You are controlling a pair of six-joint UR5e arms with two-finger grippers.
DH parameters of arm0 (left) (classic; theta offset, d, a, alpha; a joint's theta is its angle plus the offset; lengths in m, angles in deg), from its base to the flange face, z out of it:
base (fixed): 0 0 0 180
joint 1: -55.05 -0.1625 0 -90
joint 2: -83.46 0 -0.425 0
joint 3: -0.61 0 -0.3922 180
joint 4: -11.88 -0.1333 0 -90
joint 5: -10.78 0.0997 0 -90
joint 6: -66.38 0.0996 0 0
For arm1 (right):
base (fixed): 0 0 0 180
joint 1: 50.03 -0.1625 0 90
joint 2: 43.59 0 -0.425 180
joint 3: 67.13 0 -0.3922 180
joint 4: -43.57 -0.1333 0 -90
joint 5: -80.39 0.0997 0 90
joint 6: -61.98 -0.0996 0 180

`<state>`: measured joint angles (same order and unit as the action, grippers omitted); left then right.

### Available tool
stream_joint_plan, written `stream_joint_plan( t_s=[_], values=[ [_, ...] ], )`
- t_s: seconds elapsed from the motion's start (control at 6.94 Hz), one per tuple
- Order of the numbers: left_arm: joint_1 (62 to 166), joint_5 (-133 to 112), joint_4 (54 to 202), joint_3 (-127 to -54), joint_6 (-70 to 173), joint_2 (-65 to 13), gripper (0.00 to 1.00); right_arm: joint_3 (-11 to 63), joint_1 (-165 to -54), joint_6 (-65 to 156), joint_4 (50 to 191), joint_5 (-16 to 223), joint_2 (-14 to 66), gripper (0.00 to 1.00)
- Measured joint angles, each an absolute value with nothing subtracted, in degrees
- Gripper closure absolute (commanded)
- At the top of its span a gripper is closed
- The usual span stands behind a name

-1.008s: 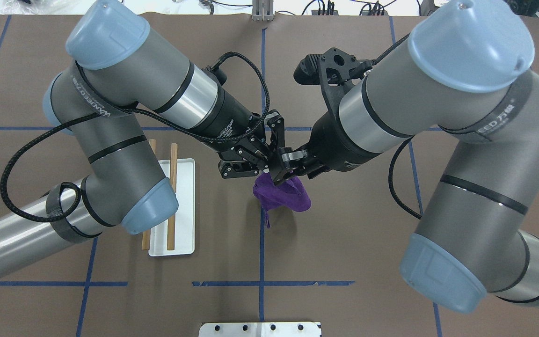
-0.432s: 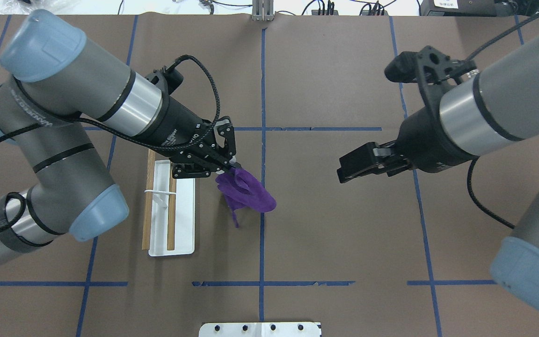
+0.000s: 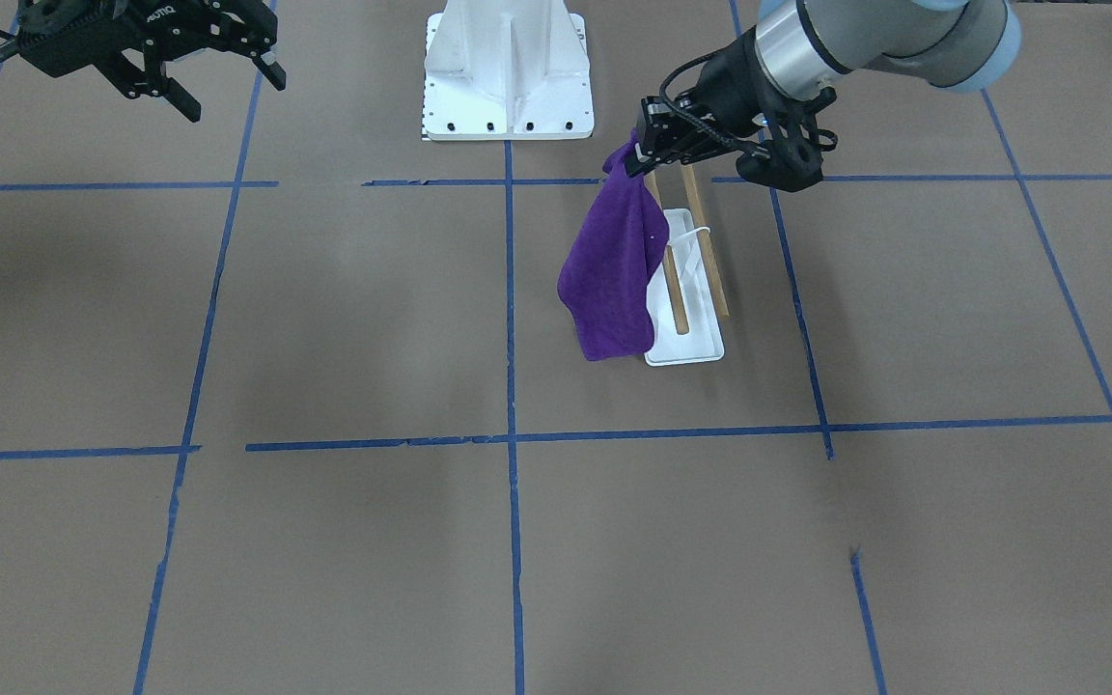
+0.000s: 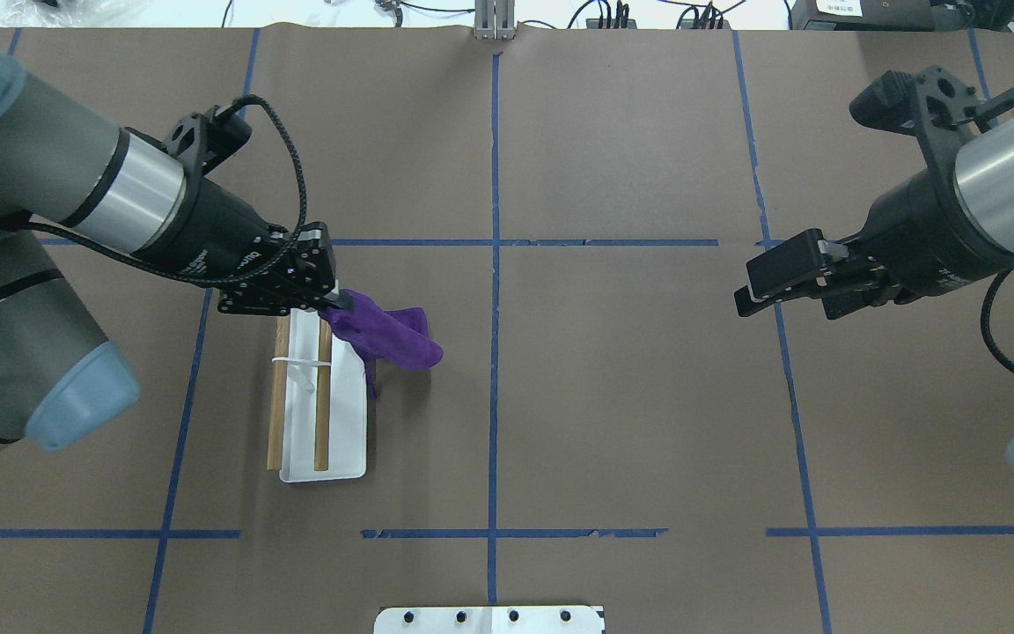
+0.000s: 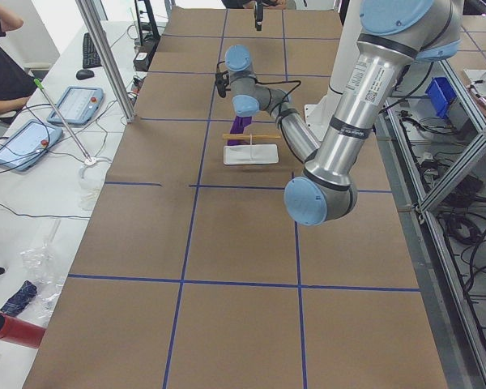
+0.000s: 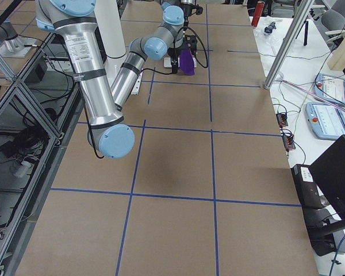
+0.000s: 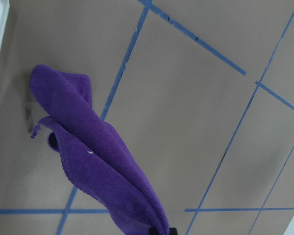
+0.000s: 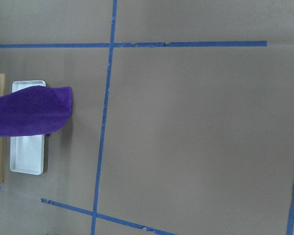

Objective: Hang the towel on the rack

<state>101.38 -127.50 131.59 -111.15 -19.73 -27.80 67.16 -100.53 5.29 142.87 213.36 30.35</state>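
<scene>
The purple towel (image 4: 388,339) hangs from my left gripper (image 4: 340,301), which is shut on its top corner. It hangs just beside the far end of the rack (image 4: 344,423), on the side toward the table's middle. The rack has a white base and two wooden rods (image 4: 323,396). In the front-facing view the towel (image 3: 614,265) hangs down in front of part of the rack (image 3: 686,343) below my left gripper (image 3: 635,145). The left wrist view shows the towel (image 7: 98,166) dangling. My right gripper (image 4: 745,295) is open and empty, far to the right (image 3: 233,87).
A large white bolted pedestal (image 3: 508,68) stands at the robot's side of the table; its edge also shows in the overhead view (image 4: 489,619). Brown paper with blue tape lines (image 4: 494,242) covers the table. Operators' tablets (image 5: 73,105) lie beyond the table's far edge.
My right gripper let go of the towel and pulled back to the right. My left gripper carried the towel left, from the table's middle to the rack's far end.
</scene>
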Motion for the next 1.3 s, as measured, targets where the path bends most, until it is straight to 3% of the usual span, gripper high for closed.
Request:
stream_joint_plan(
  t_s=[0.43,0.86,1.01,1.15,1.3],
  values=[
    [106.82,-127.55,131.51,-111.72,0.46,-16.25,1.00,67.33,-101.29,5.29,142.88,213.63,31.07,0.00],
    [107.65,-127.56,131.50,-110.48,3.71,-13.87,1.00,67.58,-102.60,5.29,143.02,213.75,31.30,0.00],
    [107.68,-127.54,131.50,-110.27,3.83,-13.62,0.74,67.73,-103.31,5.29,143.05,214.18,31.57,0.00],
    [107.69,-127.50,131.48,-109.92,3.87,-13.56,0.26,67.90,-103.98,5.29,143.06,214.84,31.88,0.00],
    [107.68,-127.42,131.48,-109.34,3.88,-13.56,0.00,68.21,-104.41,5.29,143.06,215.19,32.38,0.00]
  ],
)
